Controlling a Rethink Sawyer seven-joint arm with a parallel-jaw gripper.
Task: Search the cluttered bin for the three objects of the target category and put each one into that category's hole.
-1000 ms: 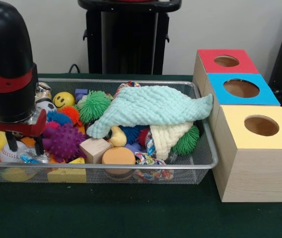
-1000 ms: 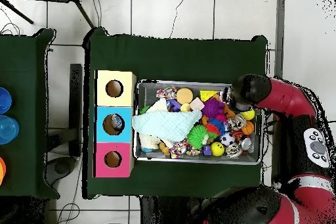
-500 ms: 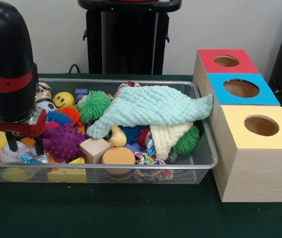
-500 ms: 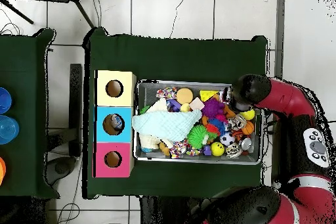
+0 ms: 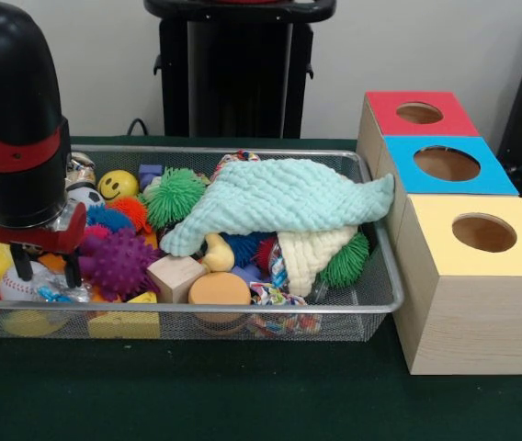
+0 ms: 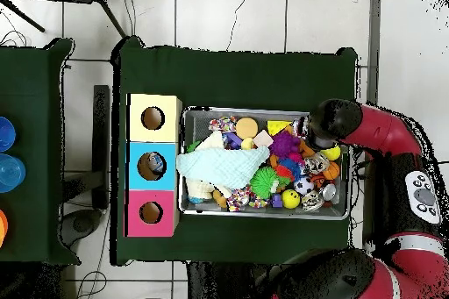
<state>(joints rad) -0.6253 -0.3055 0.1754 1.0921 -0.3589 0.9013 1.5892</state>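
Reaching down into the lower left of the front view, the tool [image 5: 46, 267] has two thin black fingers [image 5: 22, 266] spread a little apart, with a white baseball [image 5: 20, 285] sitting under the left one and a crinkly clear wrapper between them, but I cannot tell if they truly pinch it or just stand around it. The wire bin [image 5: 371, 308] on the green tabletop [image 5: 243, 395] is packed full, so a lot could go wrong. The purple spiky ball [image 5: 119, 260] touches the tool's right side in that picture, and it could get snagged and dragged up too. The baseball is round and could slip out and roll under other toys. The crinkly clear wrapper [image 5: 59, 294] between the fingers could get caught as well. The big mint cloth [image 5: 284, 207] covers the middle of the bin, so target toys may hide under it and get missed. The task does not say which kind of toy is wanted, so I cannot tell which one counts. The front view shows the fingers and the toys close up. The overhead view hides the fingers under the fat black arm [image 6: 331, 120], but it shows something sitting inside the blue box [image 6: 151, 166] hole, while the yellow box [image 6: 152, 117] and red box [image 6: 149, 213] holes look empty.
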